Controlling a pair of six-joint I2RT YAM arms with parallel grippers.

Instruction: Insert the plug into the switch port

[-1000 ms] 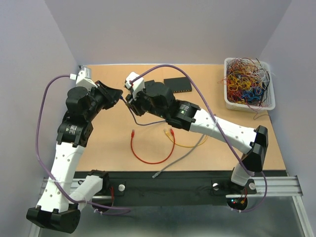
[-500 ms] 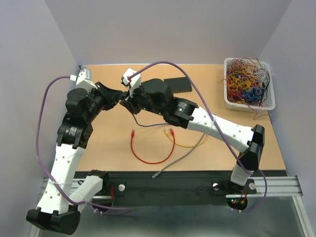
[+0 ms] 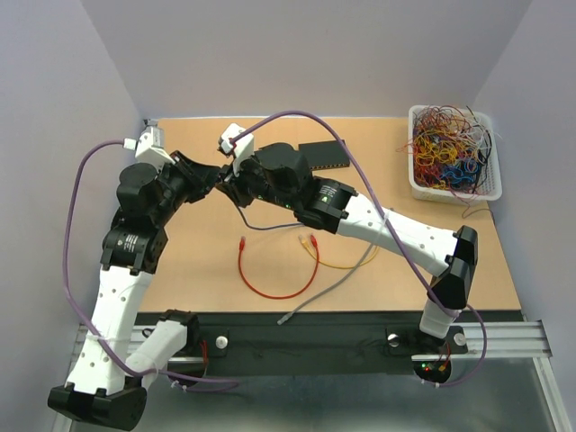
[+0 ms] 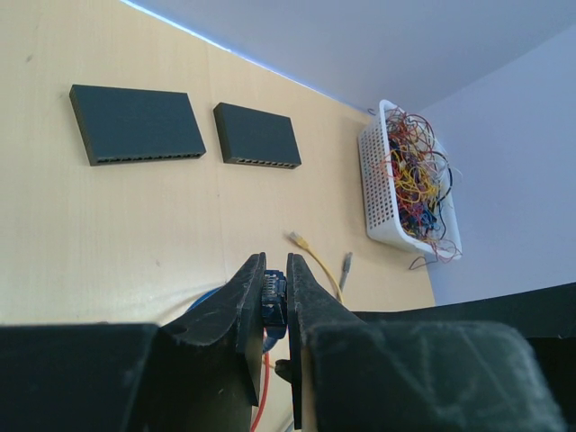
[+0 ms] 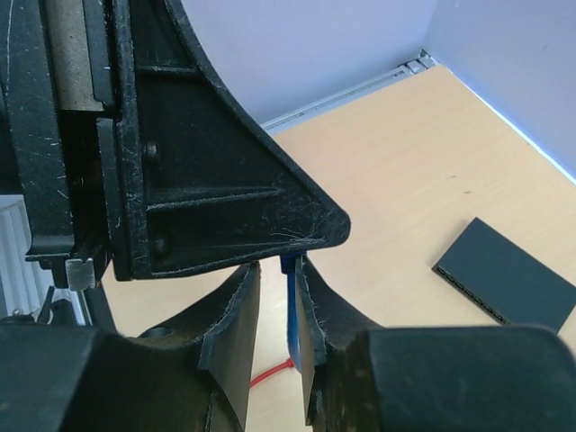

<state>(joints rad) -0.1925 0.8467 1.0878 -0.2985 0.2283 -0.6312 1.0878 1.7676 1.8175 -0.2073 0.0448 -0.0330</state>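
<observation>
Down by the arm bases, three loose leads lie on the table (image 3: 202,261). There's a grey cable (image 3: 324,288) closest in, then a red cable (image 3: 274,296) curled in a loop, and a yellow cable (image 3: 337,266) just beside it.

Up above them, both arms meet tip to tip over the left half of the table. The left claw (image 4: 274,270) is clamped tight, and the blue plug (image 4: 273,304) is pinched between its two fingers. You can see that clearly from its own wrist camera. The plug is up in the air, off the table, and well apart from any port.

The right claw (image 5: 274,279) is nose to nose with the left one, its fingers drawn narrow. A strip of the same blue sits between them, close against one finger. Is it actually pinching? I cannot tell, because the left claw's black body fills most of that view.

Farther back, flat on the wood, sits a black switch (image 4: 256,135). A larger switch (image 4: 135,124) lies beside it, and both turn their rows of ports toward the arms.

At the far right is a white basket (image 3: 416,184), heaped with tangled coloured wires.
</observation>
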